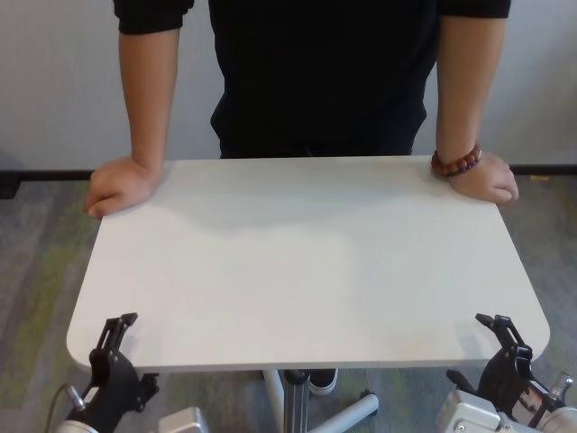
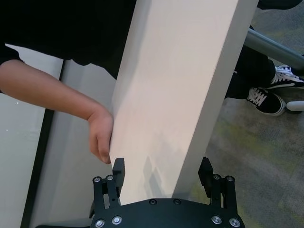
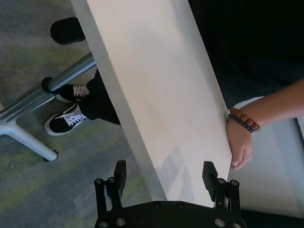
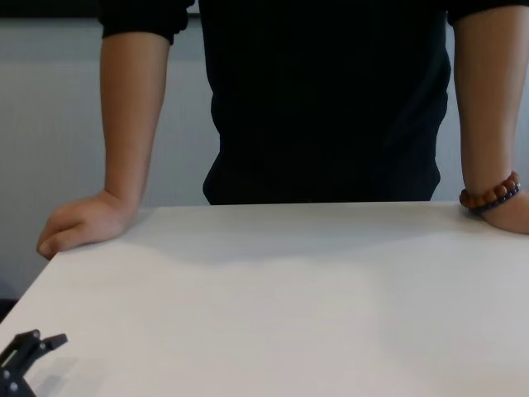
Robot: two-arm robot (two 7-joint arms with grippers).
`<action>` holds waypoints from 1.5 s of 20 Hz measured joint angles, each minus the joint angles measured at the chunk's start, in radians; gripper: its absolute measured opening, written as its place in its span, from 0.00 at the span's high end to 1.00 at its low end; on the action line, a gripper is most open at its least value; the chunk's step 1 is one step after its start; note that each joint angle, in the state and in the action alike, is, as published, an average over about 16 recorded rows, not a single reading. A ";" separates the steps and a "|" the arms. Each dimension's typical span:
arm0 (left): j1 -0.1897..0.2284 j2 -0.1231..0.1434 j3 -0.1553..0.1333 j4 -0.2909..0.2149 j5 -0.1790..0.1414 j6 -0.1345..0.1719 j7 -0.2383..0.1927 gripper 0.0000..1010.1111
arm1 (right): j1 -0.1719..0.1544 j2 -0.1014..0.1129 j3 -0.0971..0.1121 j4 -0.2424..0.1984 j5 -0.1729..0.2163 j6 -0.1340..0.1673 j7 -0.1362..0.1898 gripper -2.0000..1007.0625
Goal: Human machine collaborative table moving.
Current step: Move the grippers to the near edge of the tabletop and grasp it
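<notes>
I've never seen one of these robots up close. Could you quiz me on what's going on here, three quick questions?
1. True or false: both black two-finger claws, left claw and right claw, straddle the near edge of the large white rectangular tabletop, jaws open.
2. Which wrist of the person in the black shirt bears the brown beaded bracelet: the one nearer the robot's A) left arm, B) right arm?
3. Fill in: the person's hands grip the table's two ___ corners.

Key: 1 true; 2 B; 3 far.
</notes>
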 joint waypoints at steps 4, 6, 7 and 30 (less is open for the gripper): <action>-0.006 -0.018 0.000 0.017 0.010 -0.004 -0.002 0.01 | 0.007 -0.010 0.001 0.007 -0.017 0.001 0.006 0.00; -0.009 -0.027 0.000 0.025 0.015 -0.006 -0.002 0.01 | 0.011 -0.015 0.001 0.010 -0.024 0.000 0.011 0.00; -0.011 -0.032 0.000 0.030 0.017 -0.008 -0.002 0.01 | 0.012 -0.017 0.001 0.012 -0.028 0.000 0.013 0.00; -0.010 -0.087 -0.037 0.069 0.053 -0.046 0.012 0.01 | 0.045 -0.062 -0.008 0.054 -0.143 -0.001 0.037 0.00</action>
